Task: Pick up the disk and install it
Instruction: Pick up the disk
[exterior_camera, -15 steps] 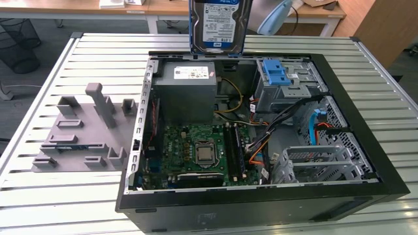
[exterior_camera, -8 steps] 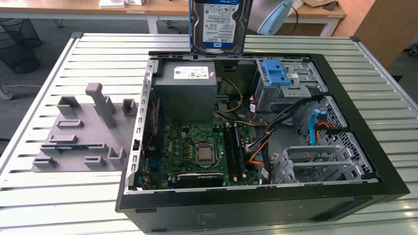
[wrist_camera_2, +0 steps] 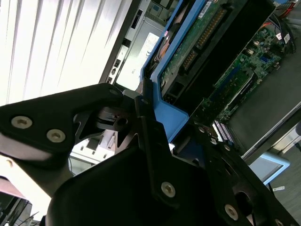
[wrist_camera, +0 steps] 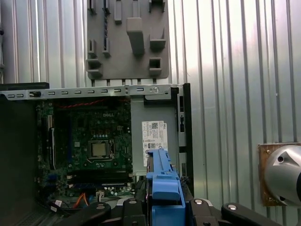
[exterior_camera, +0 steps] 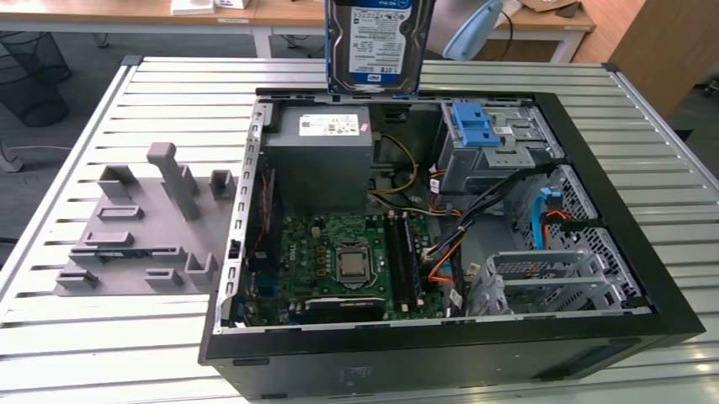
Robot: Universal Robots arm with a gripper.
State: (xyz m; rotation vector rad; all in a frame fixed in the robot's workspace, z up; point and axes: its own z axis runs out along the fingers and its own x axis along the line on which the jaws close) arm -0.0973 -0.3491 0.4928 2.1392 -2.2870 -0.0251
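i am holding the disk (exterior_camera: 379, 42) upright, the tool (wrist_camera: 164, 208) clamped on its blue bracket, at twelve o'clock over the open computer case (exterior_camera: 450, 362), with its lower edge hanging just above the rim. its white and blue label is facing the exterior view. a grey fixture (exterior_camera: 146, 227) is sitting at nine o'clock on the slatted surface (exterior_camera: 674, 168).

The exterior view looks down from high at the near side onto the open computer case (exterior_camera: 450, 358). Both wrist views ride close above the disk (wrist_camera: 163, 186), facing down; all three share the motherboard (exterior_camera: 337, 252).
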